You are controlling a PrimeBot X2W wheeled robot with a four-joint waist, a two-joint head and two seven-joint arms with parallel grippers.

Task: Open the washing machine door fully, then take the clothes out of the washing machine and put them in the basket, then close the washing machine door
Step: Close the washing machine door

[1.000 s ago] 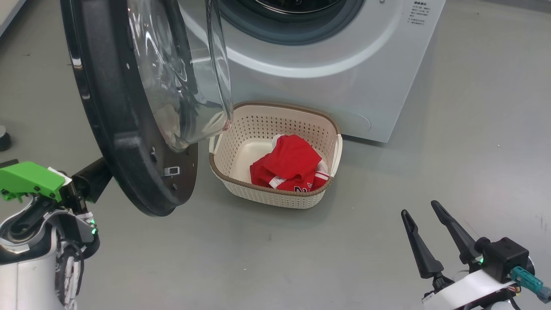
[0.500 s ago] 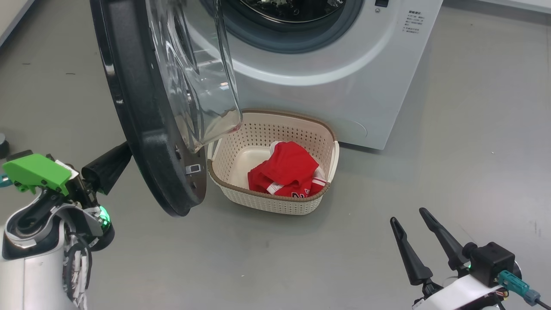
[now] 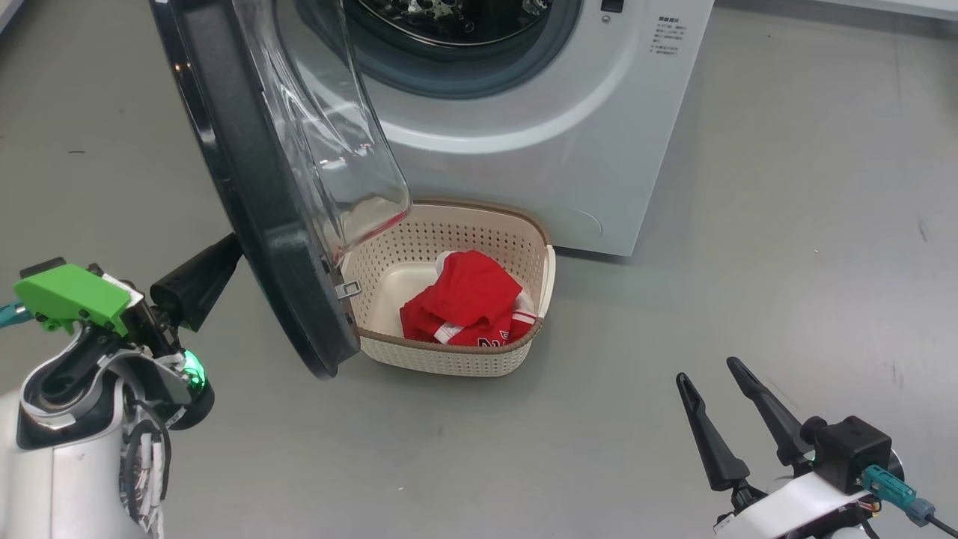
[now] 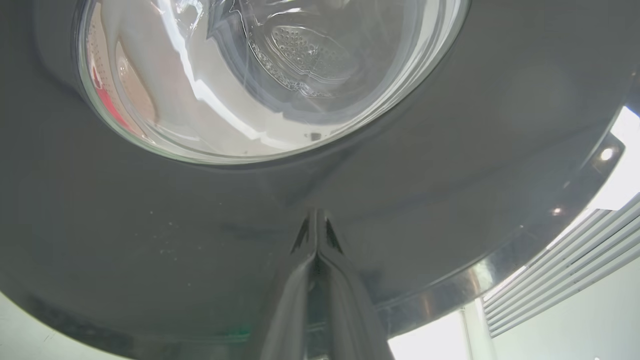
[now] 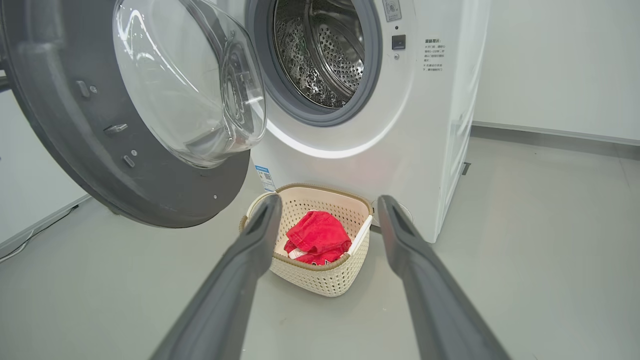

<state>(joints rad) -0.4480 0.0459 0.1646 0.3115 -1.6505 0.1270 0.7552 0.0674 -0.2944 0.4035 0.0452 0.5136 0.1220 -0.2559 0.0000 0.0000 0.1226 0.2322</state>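
Fingers of the left hand are clamped together, empty, tips against the glossy black outer rim of the washing machine door; the right hand hangs spread wide and empty, well apart from the basket. Red clothes lie in the basket just before the washing machine. Since a second ago the door has swung nearer the machine, its lower edge now overlapping the basket's left rim, though the head camera shifted too.

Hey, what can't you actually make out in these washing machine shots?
Left gripper tips: head view, behind the washing machine door.
Drum interior: head view, cut off by top edge.
Label print on the washing machine: head view, too small.
Red garment lettering: head view, behind the basket rim.
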